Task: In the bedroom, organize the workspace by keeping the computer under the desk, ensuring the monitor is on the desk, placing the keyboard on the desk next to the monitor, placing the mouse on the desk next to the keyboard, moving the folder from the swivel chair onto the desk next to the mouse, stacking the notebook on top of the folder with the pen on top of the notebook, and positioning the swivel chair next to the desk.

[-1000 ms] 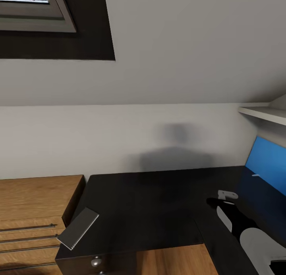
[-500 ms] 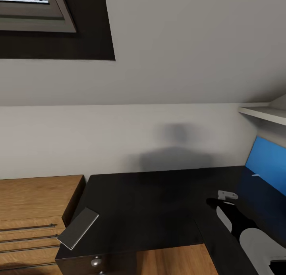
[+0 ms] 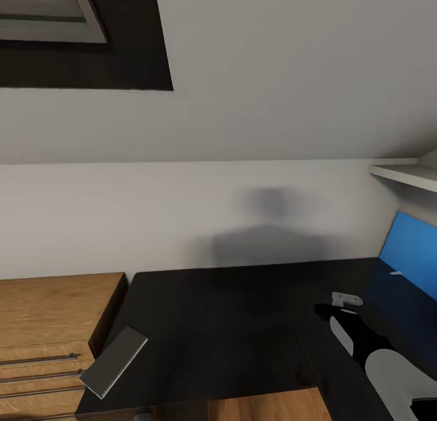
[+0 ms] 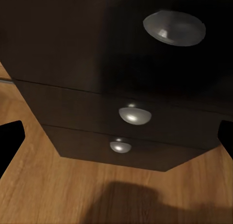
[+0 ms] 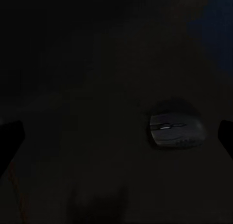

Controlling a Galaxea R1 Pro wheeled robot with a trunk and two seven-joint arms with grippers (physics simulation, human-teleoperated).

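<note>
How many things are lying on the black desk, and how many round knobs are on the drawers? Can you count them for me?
Mouse: 1
Grey flat notebook-like thing at the desk corner: 1
Blue screen at the desk's far right: 1
Round drawer knobs: 3 (top, middle, bottom)
Total: 6

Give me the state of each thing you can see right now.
Notebook: flat at the desk's left front corner, overhanging the edge.
Desk: dark top, mostly bare.
Drawers: all shut.
Mouse: upright on the desk, untouched.
Monitor: on the desk at right, screen blue.
Left gripper: open, empty.
Right gripper: open, empty, over the desk.
</note>
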